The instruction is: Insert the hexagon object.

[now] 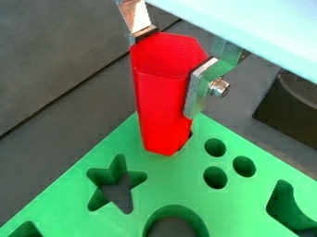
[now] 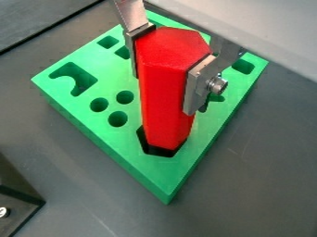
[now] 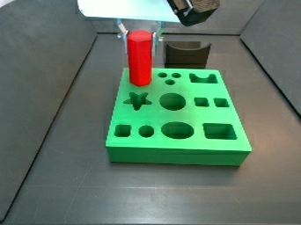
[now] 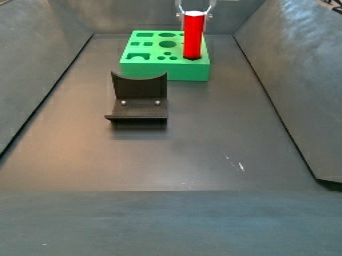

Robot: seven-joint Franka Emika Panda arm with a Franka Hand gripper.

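In both wrist views we see our gripper (image 1: 171,60) clamped on the upper part of the hexagon object (image 1: 162,93), its silver fingers (image 2: 202,85) pressed on opposite faces; below the gripper (image 2: 168,56) the peg's (image 2: 168,93) foot is off-centre over a corner hole of the green board (image 2: 87,93). In both side views the peg (image 3: 140,58) (image 4: 193,34) stands upright, directly beneath the gripper (image 3: 137,33); a fixture (image 4: 138,97) sits near the board (image 3: 177,132).
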